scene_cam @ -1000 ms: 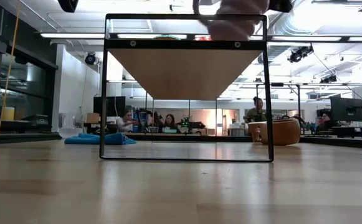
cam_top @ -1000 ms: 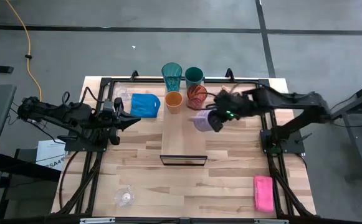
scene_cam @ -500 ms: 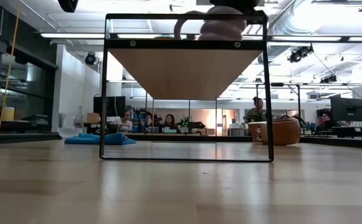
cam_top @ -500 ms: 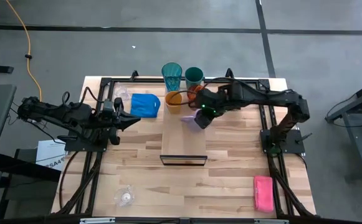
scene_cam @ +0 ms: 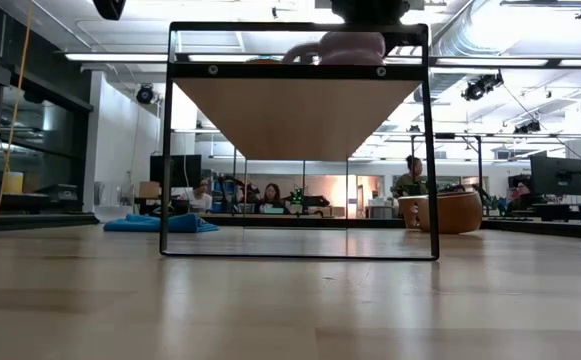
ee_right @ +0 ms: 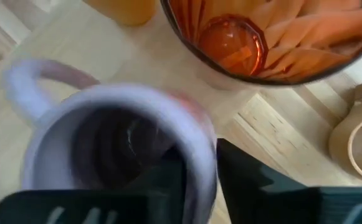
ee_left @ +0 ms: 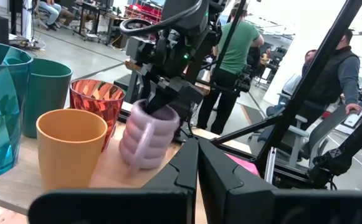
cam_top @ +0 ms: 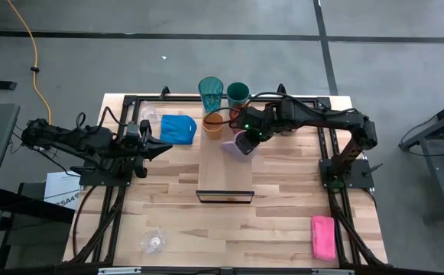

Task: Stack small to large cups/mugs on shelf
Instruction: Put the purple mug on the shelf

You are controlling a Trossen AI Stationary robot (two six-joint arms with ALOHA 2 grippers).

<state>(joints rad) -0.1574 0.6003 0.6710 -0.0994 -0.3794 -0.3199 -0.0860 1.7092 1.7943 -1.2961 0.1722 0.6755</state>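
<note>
Seen from above, your right gripper (cam_top: pixel 246 137) reaches over the far end of the shelf (cam_top: pixel 225 177), a light-wood plank in a thin black frame standing at the middle of the slatted table (cam_top: pixel 283 214). At its tip sits the lavender mug (cam_top: pixel 241 143), resting on the plank with its handle turned toward the left arm's side. In the right wrist view one dark finger (ee_right: pixel 255 180) lies outside the mug's wall and the other reaches inside it, so the rim stands between them. The jaws are only narrowly parted — whether they still press on the rim or have just let go, you cannot tell from these views.

The other vessels cluster at the same far end. The orange cup (cam_top: pixel 213 122) stands beside the mug on the left arm's side, the red cup (cam_top: pixel 237 116) is largely hidden behind the right arm, and behind them stand the tall teal tumbler (cam_top: pixel 211 93) and the dark green cup (cam_top: pixel 238 93). The left wrist view shows these four upright and close together, with the mug just in front of the red cup. A tan mug (ee_right: pixel 358 134) shows beside the red cup in the right wrist view.

Your left gripper (cam_top: pixel 164 148) waits with jaws closed and empty over the table — near the blue cloth (cam_top: pixel 177 127). A clear glass (cam_top: pixel 154 241) stands at the near left edge and a pink sponge (cam_top: pixel 322 235) lies at the near right corner.
</note>
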